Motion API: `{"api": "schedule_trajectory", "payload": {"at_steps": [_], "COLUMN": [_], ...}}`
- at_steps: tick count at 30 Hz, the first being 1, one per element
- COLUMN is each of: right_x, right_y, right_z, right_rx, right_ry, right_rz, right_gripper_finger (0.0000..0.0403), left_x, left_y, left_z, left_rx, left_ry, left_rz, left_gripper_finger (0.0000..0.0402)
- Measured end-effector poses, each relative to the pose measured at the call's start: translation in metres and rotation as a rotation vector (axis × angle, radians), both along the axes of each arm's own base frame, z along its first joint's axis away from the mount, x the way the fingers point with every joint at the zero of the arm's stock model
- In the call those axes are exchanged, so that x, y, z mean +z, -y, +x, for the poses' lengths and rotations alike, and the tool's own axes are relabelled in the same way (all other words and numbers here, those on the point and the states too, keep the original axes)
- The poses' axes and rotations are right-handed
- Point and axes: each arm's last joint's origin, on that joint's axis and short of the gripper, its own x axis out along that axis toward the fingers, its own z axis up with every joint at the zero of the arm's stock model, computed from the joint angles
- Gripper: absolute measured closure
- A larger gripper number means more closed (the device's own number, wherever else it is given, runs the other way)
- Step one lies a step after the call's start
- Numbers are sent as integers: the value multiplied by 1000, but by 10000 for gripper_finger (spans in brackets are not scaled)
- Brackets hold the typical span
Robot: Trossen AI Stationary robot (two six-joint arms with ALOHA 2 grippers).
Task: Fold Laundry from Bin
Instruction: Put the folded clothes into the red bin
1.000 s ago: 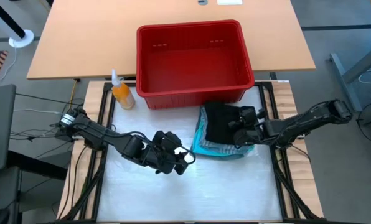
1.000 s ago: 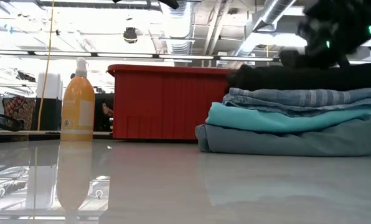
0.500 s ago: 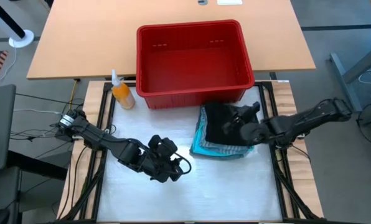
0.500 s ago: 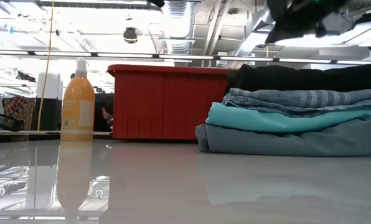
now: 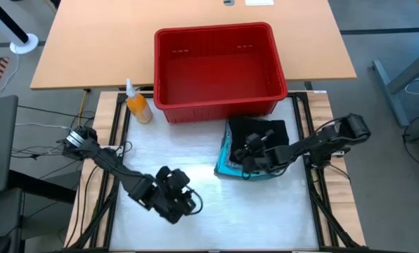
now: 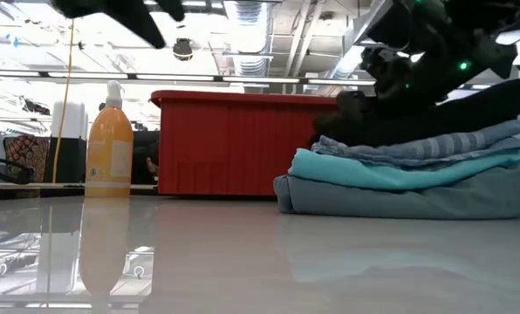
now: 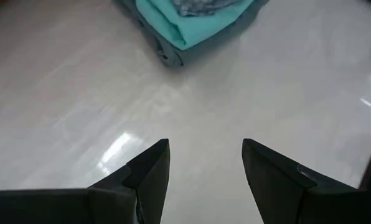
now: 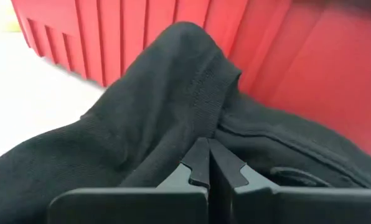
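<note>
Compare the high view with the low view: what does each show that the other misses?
Only the high view shows inside the red bin, where no laundry is visible, and the open left gripper over bare table. Only the low view shows the stack's layers: grey-green garment, turquoise, striped shirt, black garment. Both show the shut right gripper on the black garment, and the orange bottle.

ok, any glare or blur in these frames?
Low view: glossy table mirrors the orange bottle; bright ceiling lights wash out the background; an arm at top left is smeared. Left wrist view: white glare patches on the table. High view: glare on the white table.
</note>
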Motion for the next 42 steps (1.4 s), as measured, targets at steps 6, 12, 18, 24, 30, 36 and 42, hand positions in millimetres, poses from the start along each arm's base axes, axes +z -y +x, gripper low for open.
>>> {"api": "schedule_trajectory", "payload": {"at_steps": [6, 12, 18, 24, 30, 36, 42], "right_x": [66, 163, 181, 180, 176, 167, 159], "right_y": [-1, 3, 14, 20, 24, 18, 13], "right_z": [5, -26, -102, -153, -183, -189, -192], "right_rx": [105, 219, 259, 255, 196, 247, 221], "right_ry": [-11, 114, 152, 181, 170, 176, 186], "right_rz": [-72, -55, 321, 594, 673, 753, 833], "right_gripper_finger": [385, 385, 385, 371, 339, 278, 171], "left_x": [2, 6, 8, 10, 19, 32, 46], "left_y": [-3, -19, -43, -89, -125, -152, -194], "left_z": [3, 22, 39, 60, 79, 94, 72], "left_rx": [0, -12, 25, 104, 138, -59, -58], "left_ry": [20, 69, 85, 99, 221, 337, 306], "left_rz": [27, 42, -6, -85, -124, -219, -227], "left_gripper_finger": [212, 212, 212, 212, 212, 212, 213]}}
